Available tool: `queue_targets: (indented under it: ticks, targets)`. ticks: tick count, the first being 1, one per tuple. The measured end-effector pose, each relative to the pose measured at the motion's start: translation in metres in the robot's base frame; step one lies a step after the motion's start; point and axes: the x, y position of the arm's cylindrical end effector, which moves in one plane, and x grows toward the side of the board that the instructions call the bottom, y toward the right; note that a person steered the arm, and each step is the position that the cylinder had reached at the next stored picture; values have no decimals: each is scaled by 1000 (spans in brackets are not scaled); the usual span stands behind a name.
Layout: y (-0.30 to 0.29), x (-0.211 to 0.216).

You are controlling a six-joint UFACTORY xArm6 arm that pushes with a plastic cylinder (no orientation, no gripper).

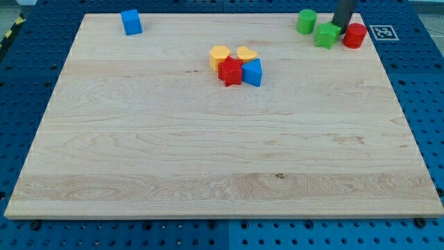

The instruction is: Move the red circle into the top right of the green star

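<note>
The red circle [355, 35] stands near the board's top right corner. The green star [327, 35] is just to its left, almost touching it. My rod comes down from the view's top edge, and my tip [340, 26] sits between the two blocks, at their upper side. A green circle [306, 21] stands to the upper left of the green star.
A cluster lies at the board's upper middle: a yellow hexagon [220, 55], a yellow heart [246, 54], a red star [230, 71] and a blue block [252, 72]. A blue cube [131, 22] stands at the top left. A black-and-white marker tag [383, 32] lies off the board's right edge.
</note>
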Motion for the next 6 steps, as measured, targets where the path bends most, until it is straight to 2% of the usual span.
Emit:
queue_targets:
  ticks: [1,3,4,5,6]
  targets:
    - [-12,-15]
    - [-24,32]
    - [-12,5]
    - [20,-37]
    - [76,-23]
